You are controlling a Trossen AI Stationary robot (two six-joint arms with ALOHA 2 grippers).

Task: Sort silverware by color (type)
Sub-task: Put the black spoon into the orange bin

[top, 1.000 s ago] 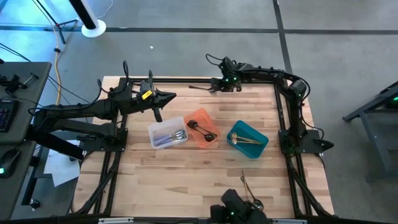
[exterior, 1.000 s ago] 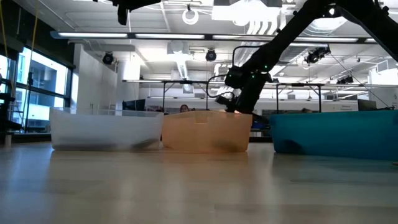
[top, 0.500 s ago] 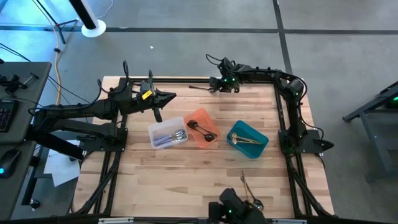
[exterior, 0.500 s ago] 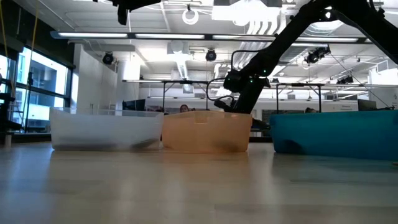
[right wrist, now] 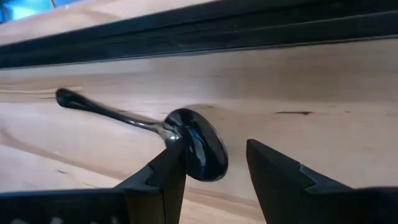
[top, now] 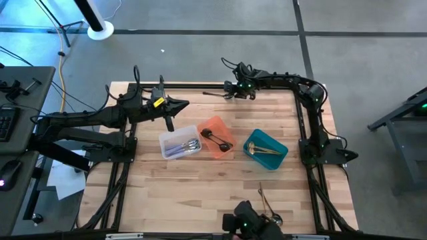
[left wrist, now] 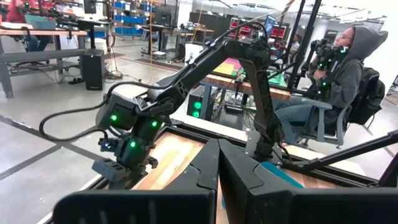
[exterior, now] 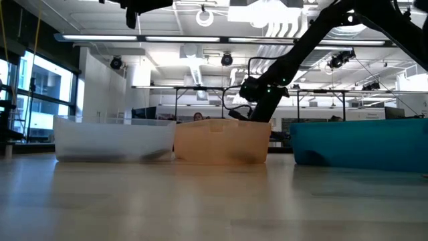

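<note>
At the table's twelve o'clock edge, the right gripper (right wrist: 214, 171), fingers spread, straddles a black spoon (right wrist: 193, 149), which it must next pinch and carry to the orange bin (top: 215, 125), while the left gripper (left wrist: 218, 180) waits clenched and empty at ten o'clock.

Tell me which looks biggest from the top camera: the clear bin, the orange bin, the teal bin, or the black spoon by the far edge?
1. Clear bin, orange bin and teal bin: they look about alike, too close to rank.
2. Black spoon: clearly smallest, a thin sliver lying on the table.

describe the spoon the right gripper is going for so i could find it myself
Look along the table's far edge, beyond the three bins. A black spoon lies flat on the bare wood, the open right gripper straddling its bowl. It is the only piece outside a bin there.
</note>
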